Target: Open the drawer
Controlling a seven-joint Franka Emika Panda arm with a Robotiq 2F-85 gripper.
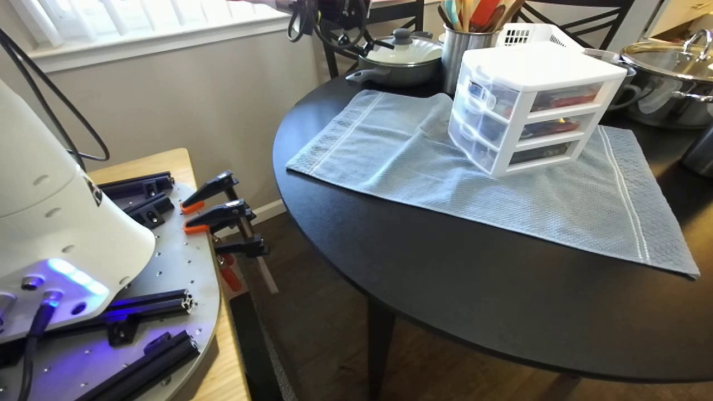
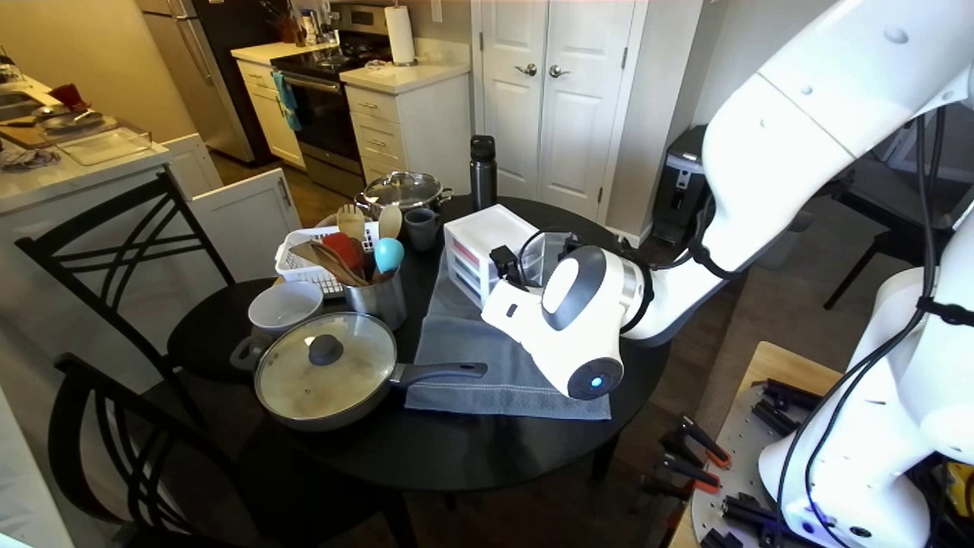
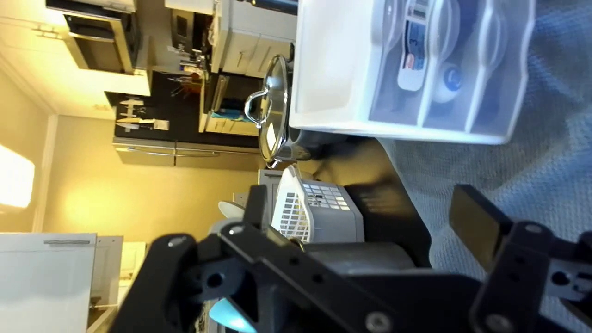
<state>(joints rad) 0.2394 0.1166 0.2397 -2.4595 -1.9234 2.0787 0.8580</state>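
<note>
The drawer (image 1: 501, 104) is the top translucent tier of a white three-tier unit (image 1: 551, 67) standing on a blue-grey towel. Its front lines up with the lower drawers and looks shut. In the wrist view the drawer (image 3: 391, 102) shows a blue-and-white item inside, and the unit's white top (image 3: 333, 60) is left of it. My gripper (image 3: 365, 215) is open and empty, with its fingers wide apart and not touching the unit. In an exterior view the unit (image 2: 493, 232) is partly behind the arm's hand (image 2: 563, 320), which hides the fingers.
The towel (image 1: 390, 145) lies on a round black table (image 1: 445, 267). Near the unit stand a lidded pan (image 2: 327, 373), a utensil holder (image 2: 378, 302), a white basket (image 2: 293, 262), a mug (image 2: 421, 228), a pot (image 2: 403, 190) and a black bottle (image 2: 483, 175).
</note>
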